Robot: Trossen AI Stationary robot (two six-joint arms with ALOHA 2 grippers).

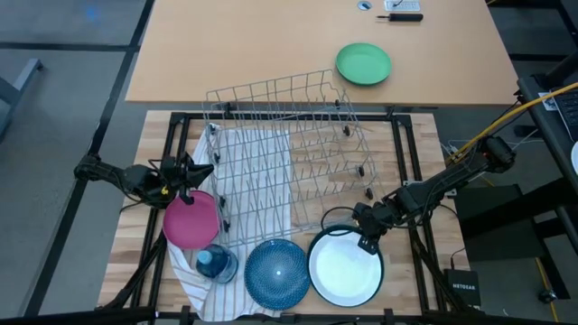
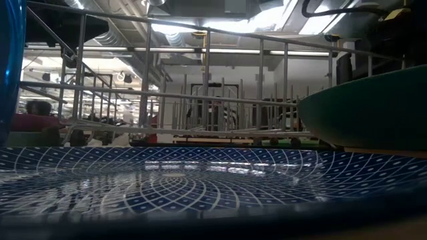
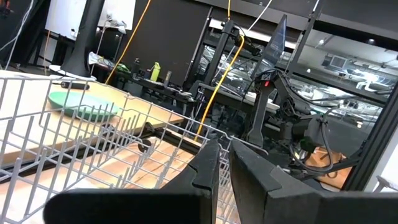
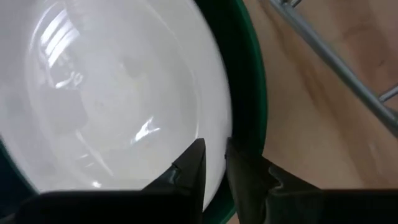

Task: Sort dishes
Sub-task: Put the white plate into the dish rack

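Note:
A white plate with a dark green back lies near the table's front edge, and my right gripper is shut on its far rim. Left of it lie a speckled blue plate and a magenta plate, both on a striped cloth. My left gripper hovers shut beside the wire rack, just beyond the magenta plate, holding nothing. In the low view the blue plate fills the foreground, and the white plate's green back shows at the right. My right gripper pinches the white plate's rim between its two fingers, one finger on the white inner face, the other on the green outer edge. The fingers come steeply from above, slanting from the right. The plate lies flat in the high view.
A small blue see-through container stands between the magenta and blue plates. A vivid green plate sits on the far tan table, beyond the rack. The dark frame rails run along the table's sides.

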